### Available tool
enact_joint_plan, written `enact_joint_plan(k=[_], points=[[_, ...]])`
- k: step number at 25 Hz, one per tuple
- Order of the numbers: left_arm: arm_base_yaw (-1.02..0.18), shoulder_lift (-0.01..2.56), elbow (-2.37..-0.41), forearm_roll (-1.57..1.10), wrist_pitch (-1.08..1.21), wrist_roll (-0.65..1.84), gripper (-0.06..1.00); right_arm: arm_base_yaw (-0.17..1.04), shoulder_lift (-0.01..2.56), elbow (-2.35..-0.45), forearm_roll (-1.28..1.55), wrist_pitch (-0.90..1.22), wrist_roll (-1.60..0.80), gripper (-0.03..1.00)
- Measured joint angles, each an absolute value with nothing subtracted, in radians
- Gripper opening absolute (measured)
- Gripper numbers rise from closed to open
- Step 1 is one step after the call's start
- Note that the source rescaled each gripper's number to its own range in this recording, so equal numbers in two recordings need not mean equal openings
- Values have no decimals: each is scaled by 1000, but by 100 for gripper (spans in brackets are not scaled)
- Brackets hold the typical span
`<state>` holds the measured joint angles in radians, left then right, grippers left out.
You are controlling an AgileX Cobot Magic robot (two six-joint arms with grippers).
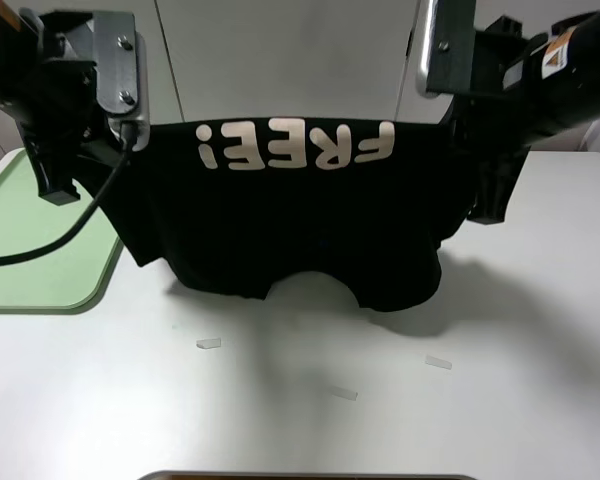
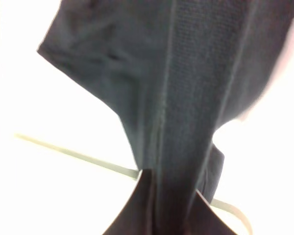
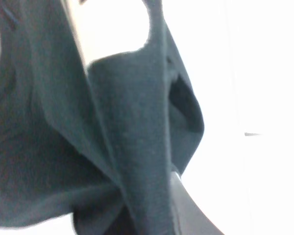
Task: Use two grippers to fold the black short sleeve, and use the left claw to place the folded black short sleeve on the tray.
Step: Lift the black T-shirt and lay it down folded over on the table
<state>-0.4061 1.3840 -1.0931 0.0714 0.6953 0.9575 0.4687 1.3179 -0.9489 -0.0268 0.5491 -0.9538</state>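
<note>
1. Tray, pale green, at 9 o'clock on white table.
2. Left claw at 10 o'clock, clamped tight on one corner of black short sleeve, cloth pinched between fingers.
3. Black short sleeve held up at centre, stretched between both claws, "FREE!" upside down along top edge, lower part hanging above table.
4. Right gripper at 2 o'clock, closed on other corner.
5. Paper strips, three, white, at 6 o'clock of shirt.

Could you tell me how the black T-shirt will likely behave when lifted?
Likely floppy: the black T-shirt sags between the left pincer and right pincer, its lower edge hanging above the table. Probably light: two pinches hold it.
</note>
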Motion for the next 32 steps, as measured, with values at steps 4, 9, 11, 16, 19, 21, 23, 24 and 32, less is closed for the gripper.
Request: enact_joint_plan(k=[4,9,11,16,19,21,23,24,32], points=[[-406,1323,-1162,69,706,958,0,469,1307,-1063,-27,715,-953,0],[-407,1300,-1262,67,745,958,0,469,1307,-1181,-47,862,-951,0],[-407,1299,-1314,64,769,958,0,469,1307,-1224,-59,900,-950,0],[-407,1299,-1435,59,832,958,0,470,1307,-1311,-60,977,-950,0],[-408,1298,-1521,53,886,958,0,472,1307,-1374,-59,1035,-950,0],[-408,1298,-1567,48,918,958,0,472,1306,-1439,-58,1095,-939,0],[-408,1297,-1611,41,947,958,0,472,1306,-1472,-57,1136,-925,0],[-409,1297,-1628,38,962,958,0,472,1305,-1487,-58,1157,-919,0],[-413,1296,-1708,22,1072,958,0,479,1276,-1536,-92,1177,-845,0]])
